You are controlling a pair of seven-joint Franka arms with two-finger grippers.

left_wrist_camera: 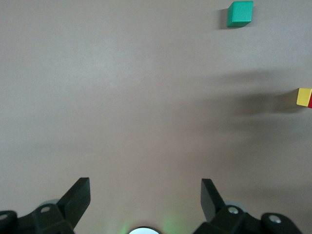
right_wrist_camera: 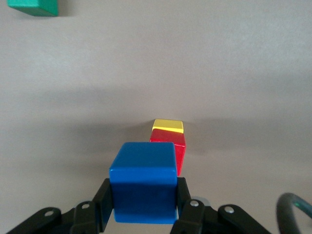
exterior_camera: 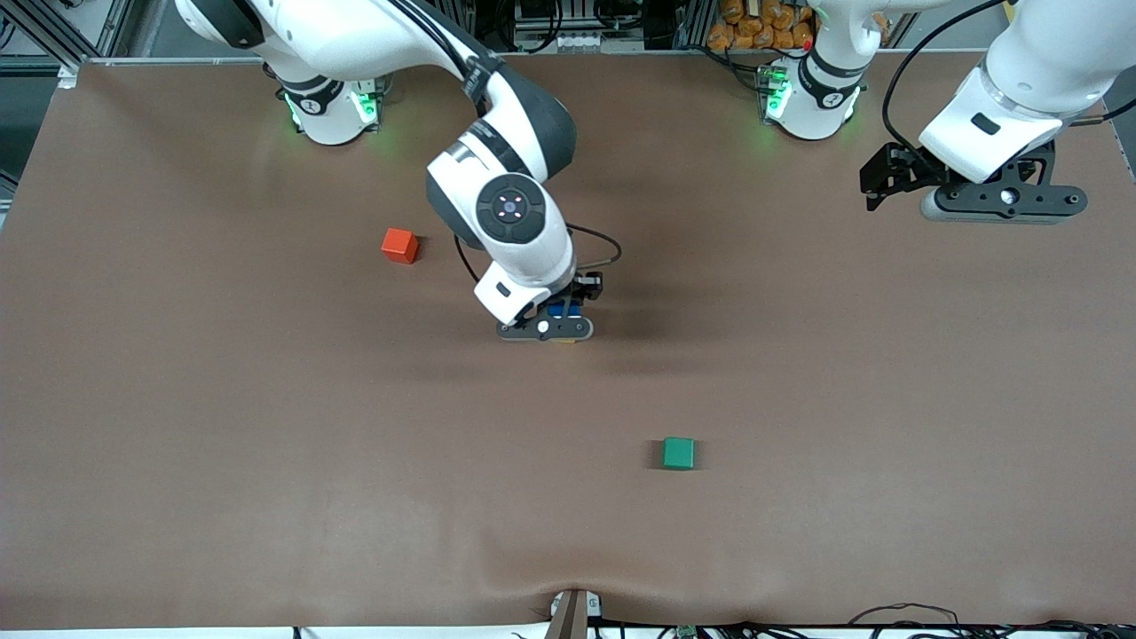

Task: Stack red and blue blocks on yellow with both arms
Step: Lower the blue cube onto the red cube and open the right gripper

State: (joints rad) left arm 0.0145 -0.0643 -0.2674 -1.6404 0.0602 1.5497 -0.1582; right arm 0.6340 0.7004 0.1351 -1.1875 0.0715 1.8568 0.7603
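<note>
My right gripper is shut on the blue cube and holds it just over the stack near the table's middle. In the right wrist view the blue cube sits between the fingers, with the red cube on the yellow cube below it. In the front view only a sliver of yellow shows under the hand, and the red cube is hidden. My left gripper is open and empty, waiting over the left arm's end of the table; its wrist view shows the yellow cube at the picture's edge.
An orange-red cube lies toward the right arm's end of the table. A green cube lies nearer the front camera than the stack; it also shows in the left wrist view and the right wrist view.
</note>
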